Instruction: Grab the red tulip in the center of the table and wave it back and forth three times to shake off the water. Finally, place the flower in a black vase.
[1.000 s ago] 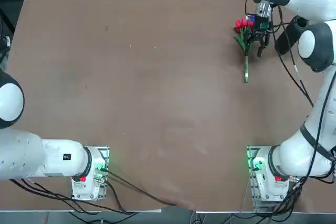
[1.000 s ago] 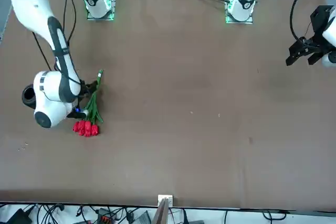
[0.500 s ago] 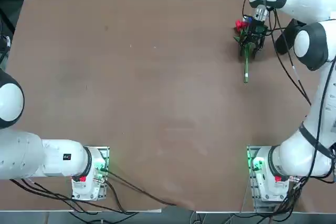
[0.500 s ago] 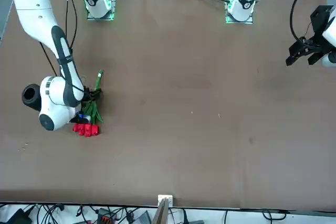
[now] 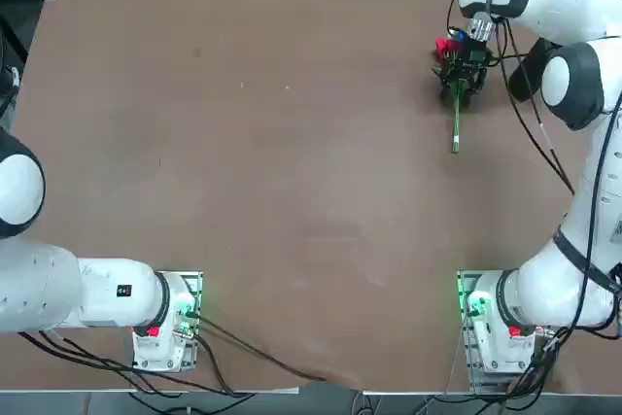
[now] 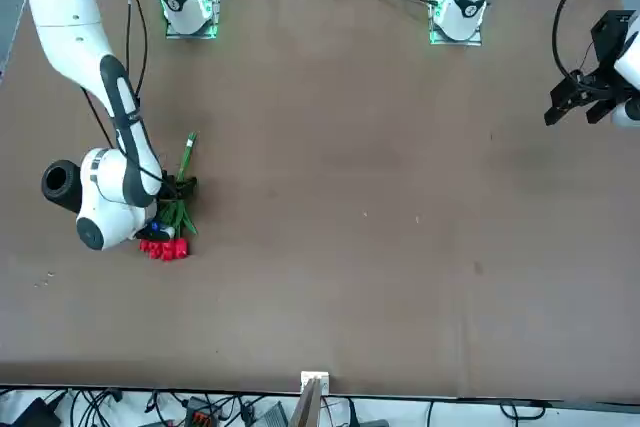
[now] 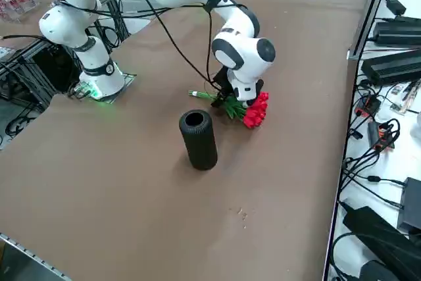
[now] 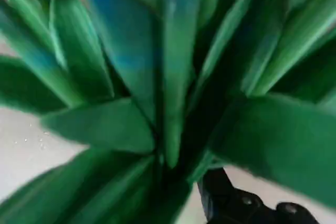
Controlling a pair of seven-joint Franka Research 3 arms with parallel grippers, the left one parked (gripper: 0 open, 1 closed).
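White arm, black bands, looping cables.

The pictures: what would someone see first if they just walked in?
Probably the bright red tulips, lying on the big brown table with the right end effector right over their green leaves. Next might come the big white right arm reaching over from its base. The black vase stands upright close to the flower's stem.
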